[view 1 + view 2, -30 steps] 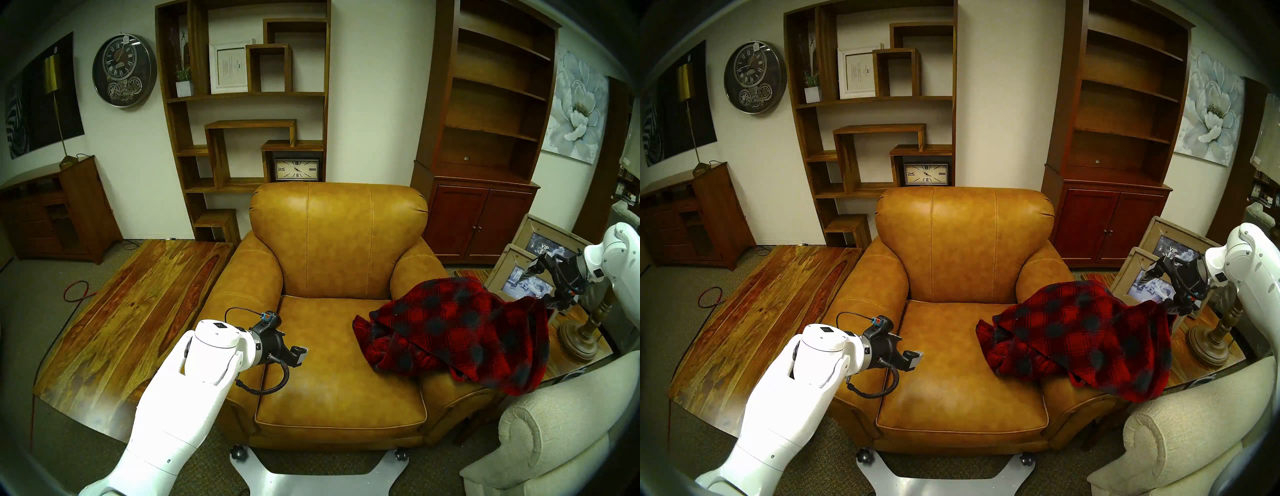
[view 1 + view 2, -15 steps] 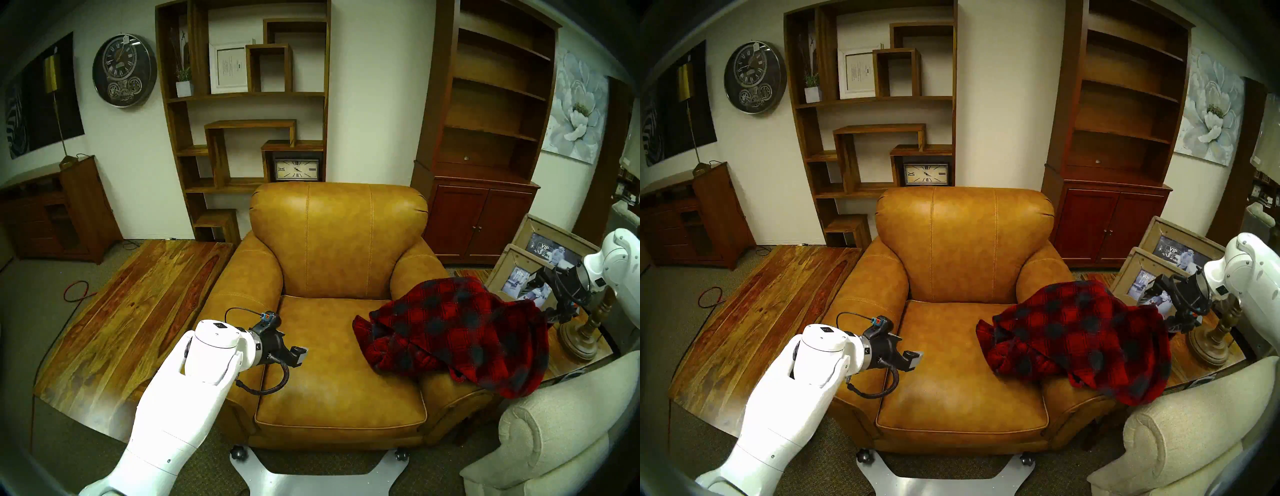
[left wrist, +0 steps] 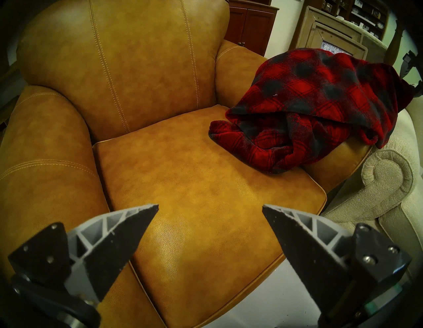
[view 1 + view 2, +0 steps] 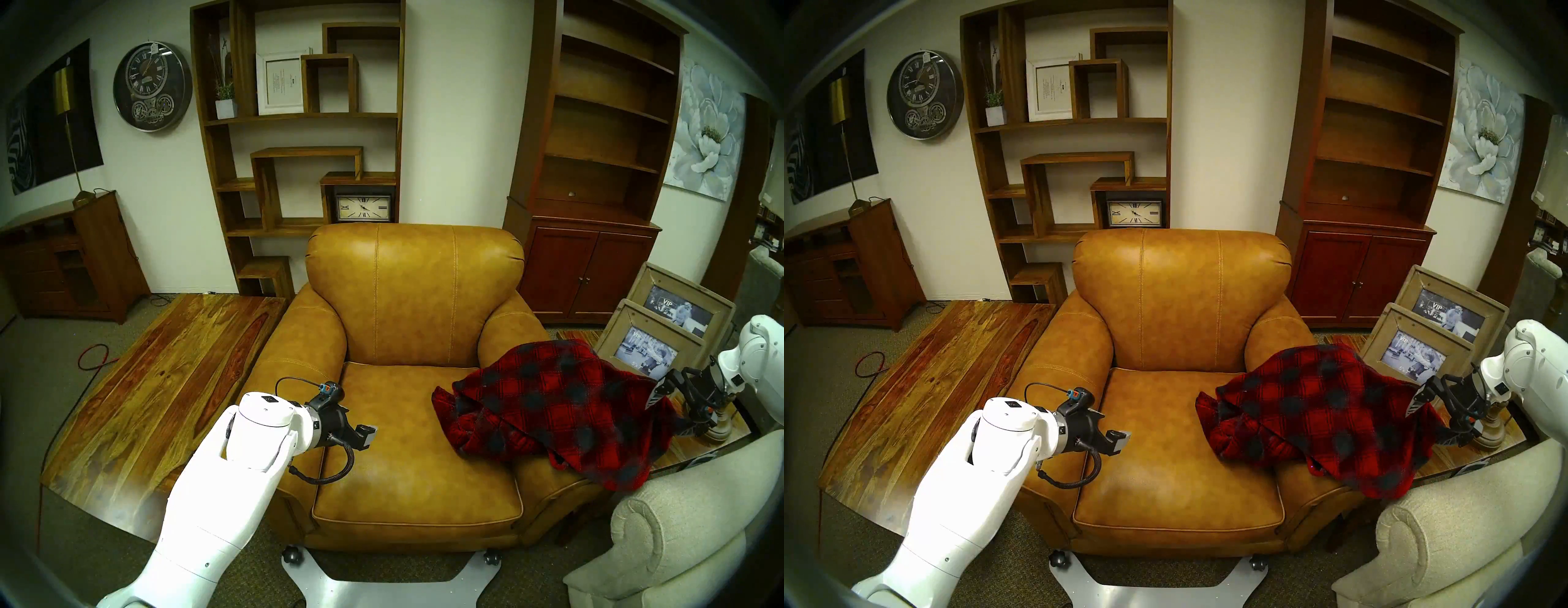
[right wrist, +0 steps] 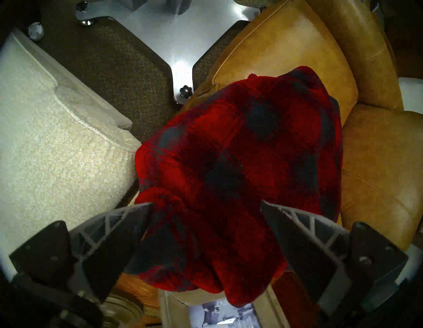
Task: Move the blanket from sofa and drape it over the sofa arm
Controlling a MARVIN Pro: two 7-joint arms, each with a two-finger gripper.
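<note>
The red and dark plaid blanket (image 4: 564, 407) lies rumpled over the tan leather sofa's (image 4: 415, 297) right arm (image 4: 509, 327). One end rests on the seat's right side and the other hangs over the arm's outer side. My right gripper (image 4: 666, 414) is beyond that outer side, open, with a fold of blanket (image 5: 240, 160) lying between its spread fingers (image 5: 128, 231). My left gripper (image 4: 369, 435) is open and empty, hovering over the seat's left front (image 3: 183, 183), well away from the blanket (image 3: 320, 98).
A beige fabric chair (image 4: 679, 530) with a scrolled arm stands close at the front right. Two picture frames (image 4: 653, 352) and a turned wooden lamp base (image 4: 717, 429) sit on a side table just behind my right gripper. My base plate (image 4: 390, 586) is at the sofa's front.
My right gripper has moved down and towards me beside the sofa arm, and the blanket's outer edge has dropped with it. The left arm has not moved.
</note>
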